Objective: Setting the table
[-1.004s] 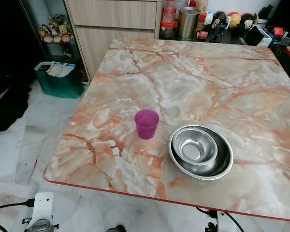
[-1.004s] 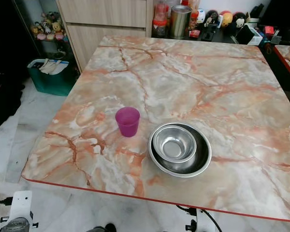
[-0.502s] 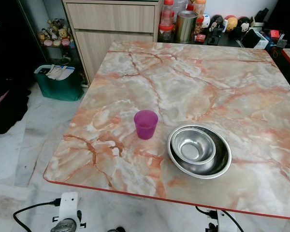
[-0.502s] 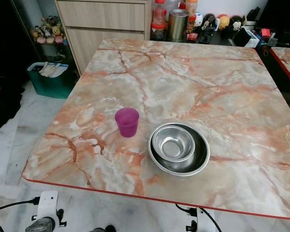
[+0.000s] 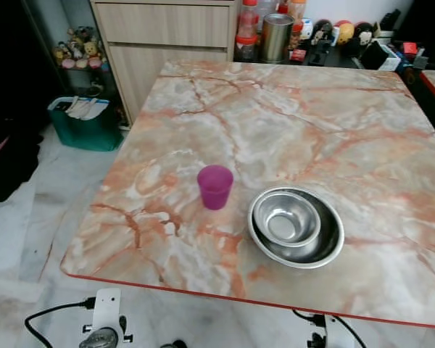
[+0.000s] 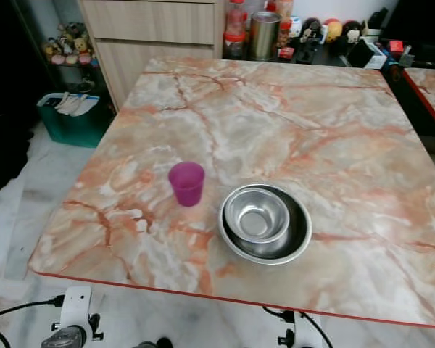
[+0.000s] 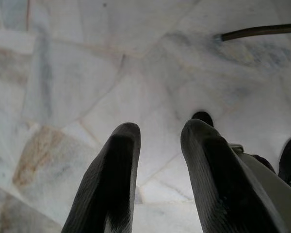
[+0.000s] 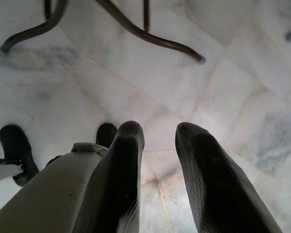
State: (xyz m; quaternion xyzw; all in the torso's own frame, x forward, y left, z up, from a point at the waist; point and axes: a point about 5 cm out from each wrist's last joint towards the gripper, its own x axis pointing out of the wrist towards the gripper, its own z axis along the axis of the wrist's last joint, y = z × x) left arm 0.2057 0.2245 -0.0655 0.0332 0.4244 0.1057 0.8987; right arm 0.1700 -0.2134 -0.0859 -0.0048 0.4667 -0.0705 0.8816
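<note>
A purple plastic cup [image 5: 214, 186] stands upright near the front of the marble table [image 5: 290, 123]. Just to its right sit two nested steel bowls [image 5: 296, 226], the smaller one [image 5: 286, 219] inside the larger. Both arms hang below the table's front edge. In the left wrist view, my left gripper [image 7: 161, 128] points down at the marble floor, open and holding nothing. My right gripper [image 8: 160, 128] is likewise open over the floor, with nothing between its fingers.
A wooden cabinet [image 5: 167, 32] stands behind the table's far left corner, and a green bin [image 5: 87, 123] sits on the floor to the left. Bottles, a metal canister [image 5: 275, 36] and small clutter line the far edge. Dark table legs [image 8: 145, 34] cross the floor.
The view has shifted slightly and the left arm has come further into sight at the bottom left. The cup and bowls have not moved on the table.
</note>
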